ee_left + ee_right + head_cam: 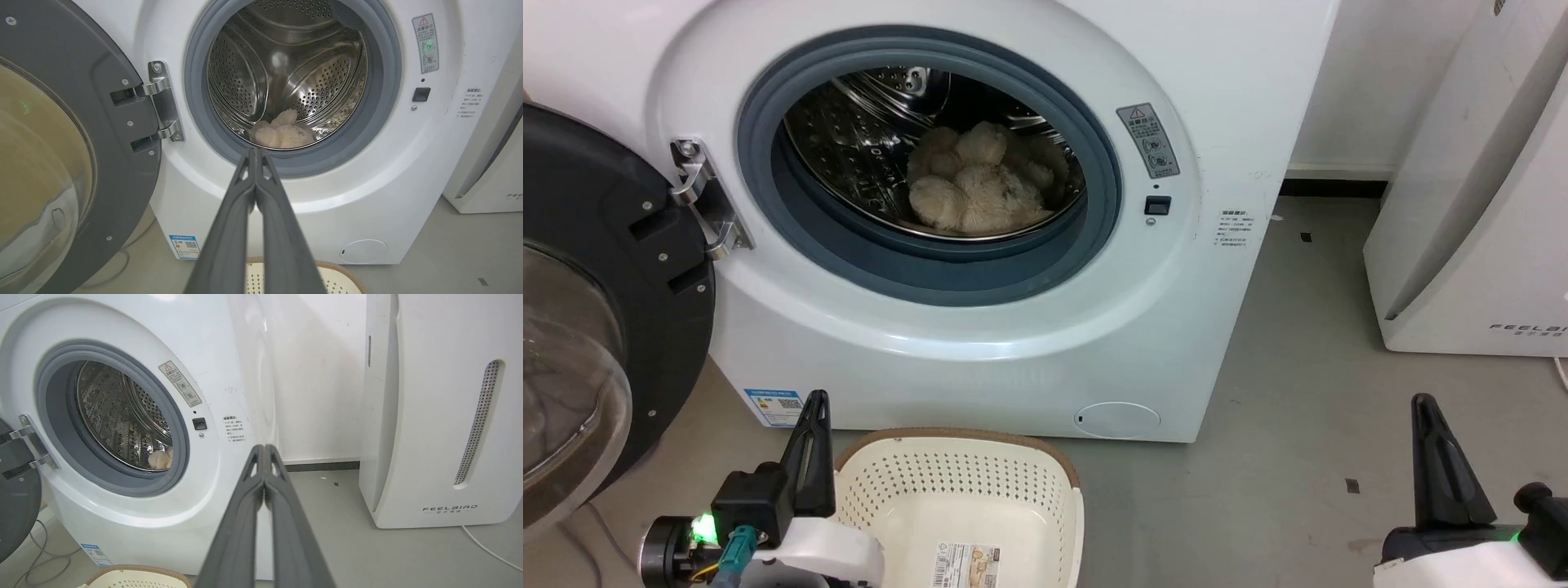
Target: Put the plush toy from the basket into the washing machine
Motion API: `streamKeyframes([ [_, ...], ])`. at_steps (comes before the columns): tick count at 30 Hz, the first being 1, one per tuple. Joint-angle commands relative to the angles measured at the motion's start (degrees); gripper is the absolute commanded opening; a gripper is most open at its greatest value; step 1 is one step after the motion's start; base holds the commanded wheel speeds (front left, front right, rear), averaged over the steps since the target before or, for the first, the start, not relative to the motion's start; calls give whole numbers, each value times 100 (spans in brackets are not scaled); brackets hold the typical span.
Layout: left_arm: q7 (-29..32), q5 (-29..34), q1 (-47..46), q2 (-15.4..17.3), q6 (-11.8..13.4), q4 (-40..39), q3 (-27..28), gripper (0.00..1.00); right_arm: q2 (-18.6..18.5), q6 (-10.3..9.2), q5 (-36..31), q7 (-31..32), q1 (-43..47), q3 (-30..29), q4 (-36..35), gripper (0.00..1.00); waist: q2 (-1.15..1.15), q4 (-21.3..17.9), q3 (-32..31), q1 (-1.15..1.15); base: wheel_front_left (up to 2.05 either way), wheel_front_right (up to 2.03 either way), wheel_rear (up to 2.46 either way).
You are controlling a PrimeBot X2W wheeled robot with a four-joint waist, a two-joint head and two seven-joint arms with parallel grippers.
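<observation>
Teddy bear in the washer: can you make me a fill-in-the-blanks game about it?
The plush toy lies in the steel ____ of the washing machine.
The basket on the floor is ____.
The door stands ____.
The left gripper and right gripper are both ____.
Missing words: drum, empty, open, shut.

My left end effector (817,402) sits low on my left side, its two long dark fingers (229,228) pressed together at the tips, pointing up and gripping nothing. A green light (701,527) glows on the black wrist block (756,502) behind it, above my white forearm (829,551). My right end effector (1423,402) sits low on my right side, likewise pointing up, fingers closed tip to tip and empty.
</observation>
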Motion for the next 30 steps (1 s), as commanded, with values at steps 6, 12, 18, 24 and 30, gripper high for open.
streamKeyframes([
  [6, 86, 24, 26, -14, -10, -74, -4, 0, 0, 0, -102, 89, -32, 36, -1, 0, 0, -16, -8, 1, 0, 0, 0],
  [12, 157, 34, 37, -20, -14, -115, -6, 0, -1, -1, -160, 160, -47, 62, -2, 0, 0, -31, -17, 1, 0, 0, 0],
  [18, 227, 44, 48, -27, -18, -155, -8, 0, -1, -1, -217, 231, -62, 88, -2, 0, 0, -46, -26, 1, 0, 0, 0],
  [24, 297, 55, 60, -33, -23, -195, -10, 0, -1, -1, -274, 301, -77, 115, -3, 0, 0, -62, -35, 1, 0, 0, 0],
  [30, 368, 65, 71, -39, -27, -235, -12, 0, -1, -1, -331, 372, -92, 141, -3, 0, 0, -77, -44, 1, 0, 0, 0],
])
